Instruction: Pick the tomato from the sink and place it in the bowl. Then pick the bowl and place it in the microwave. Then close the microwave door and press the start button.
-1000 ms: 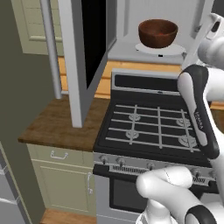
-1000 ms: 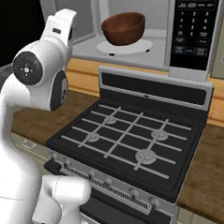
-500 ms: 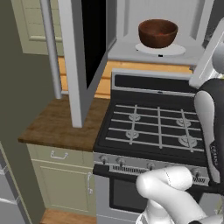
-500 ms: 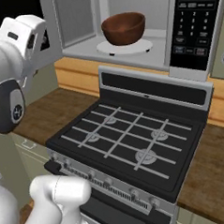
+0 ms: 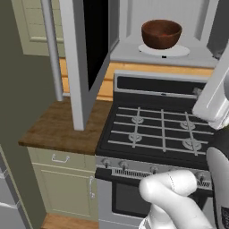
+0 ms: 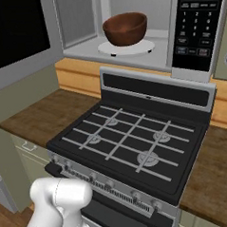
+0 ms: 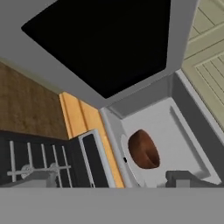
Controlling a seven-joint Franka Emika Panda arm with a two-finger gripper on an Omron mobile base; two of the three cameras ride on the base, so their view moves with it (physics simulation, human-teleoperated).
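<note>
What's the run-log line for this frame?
stage: bowl in microwave, door not yet closed | bowl: on turntable plate | microwave door: open | gripper: open, holding nothing | stove: bare

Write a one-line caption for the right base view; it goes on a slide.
Brown bowl sits on the turntable plate inside the open microwave above the stove.

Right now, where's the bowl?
The bowl sits on the white turntable plate inside the open microwave, above the stove, left of the dark button panel in the right base view.
</note>
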